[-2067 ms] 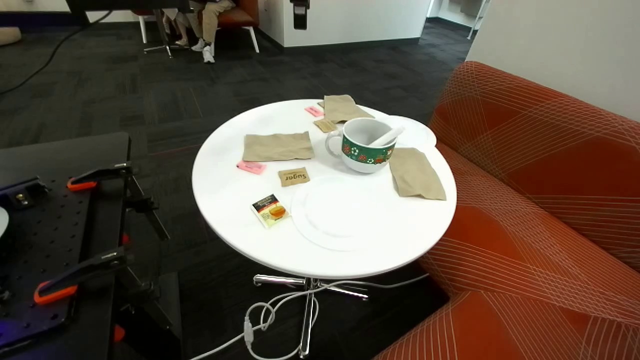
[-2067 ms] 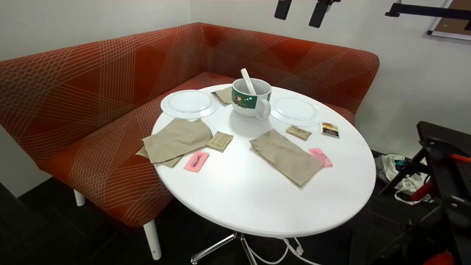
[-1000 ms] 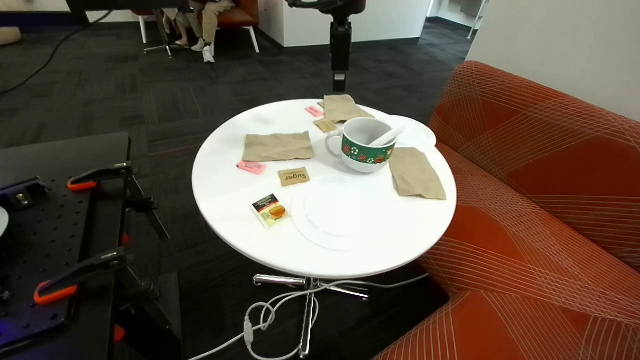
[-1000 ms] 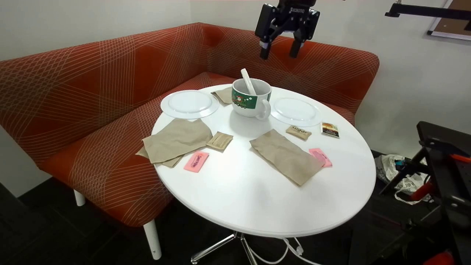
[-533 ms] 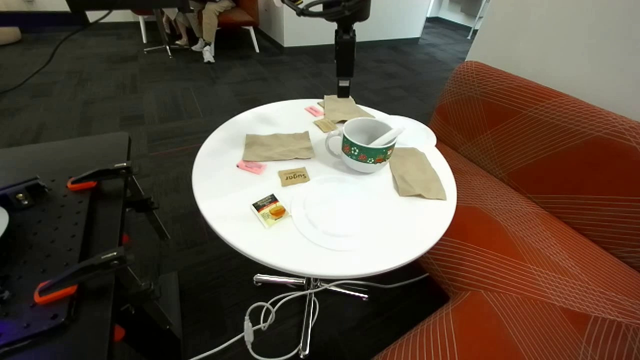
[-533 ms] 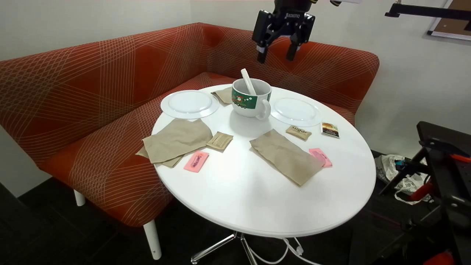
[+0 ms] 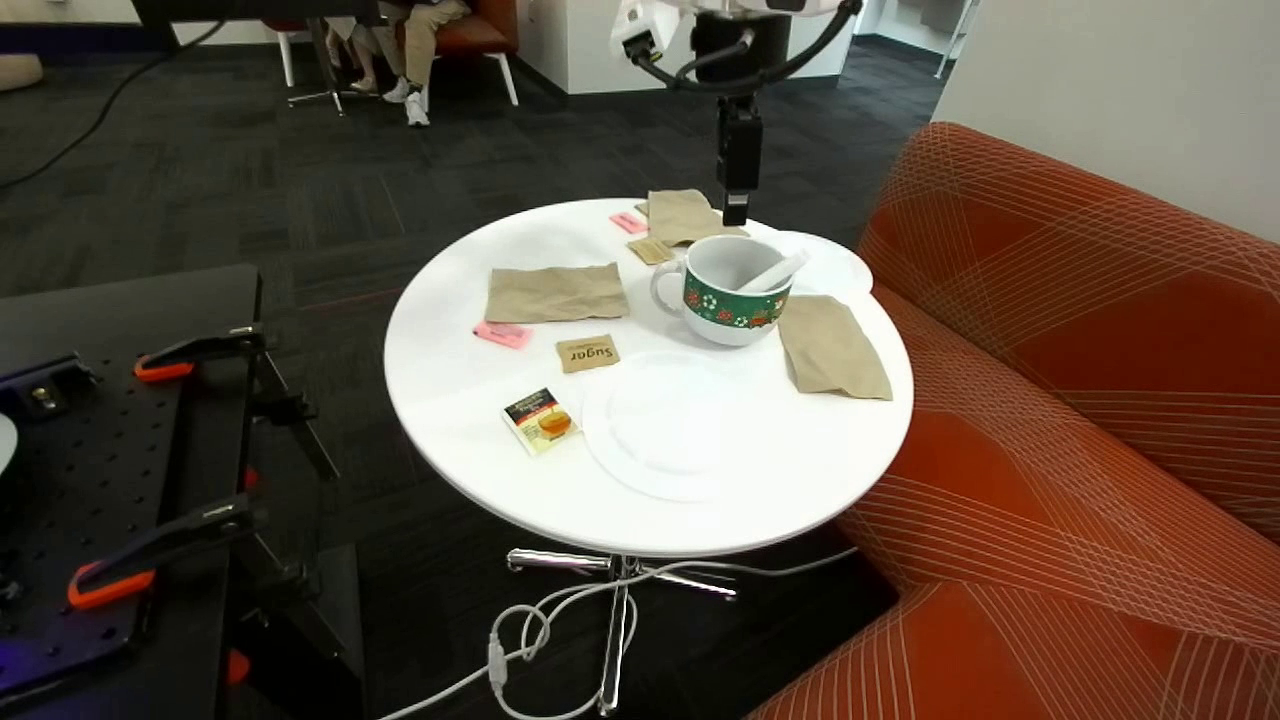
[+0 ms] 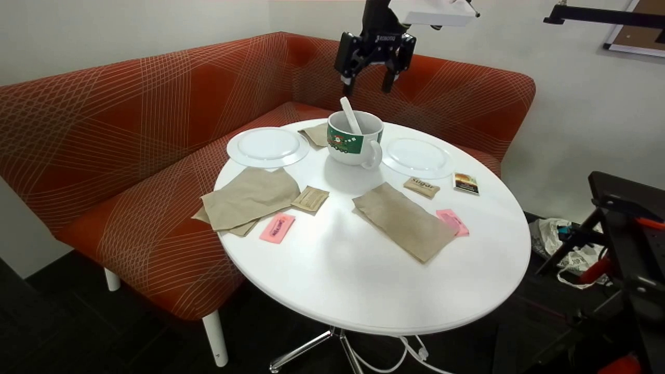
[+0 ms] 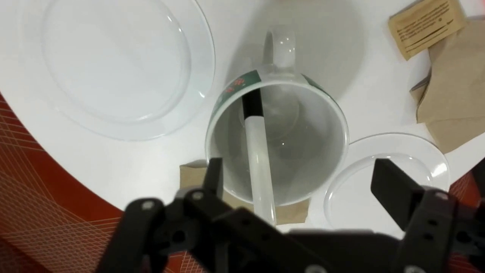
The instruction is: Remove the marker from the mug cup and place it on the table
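The fingers (image 9: 396, 193) stood wide apart with nothing between them; the step in hand looked to be the approach, ahead of any grasp. Lettering on the black housing (image 8: 379, 48) above them read "ROBOTIQ". Below, the marker (image 9: 259, 163) leaned in the mug (image 9: 303, 151), its black end down inside at eleven o'clock in the wrist view, its white end jutting over the rim between six and seven. The next move probably called for a small shift towards nine o'clock in that view, a descent astride the white end, a gentle squeeze, and a straight lift clear of the rim before laying the marker on the worktop (image 8: 332, 280); a knock could tip the mug. Past the mug, at two o'clock in the wrist view, a brown packet (image 9: 426, 28) bore print too blurred to read. At eight o'clock from the mug in an exterior view, a sugar packet (image 7: 588, 353) showed "Sugar" upside down, and farther out a black-and-yellow packet (image 7: 541, 420) had print too small to make out. Farthest off, the red sofa (image 9: 75, 197), between eight and nine in the wrist view, showed no lettering
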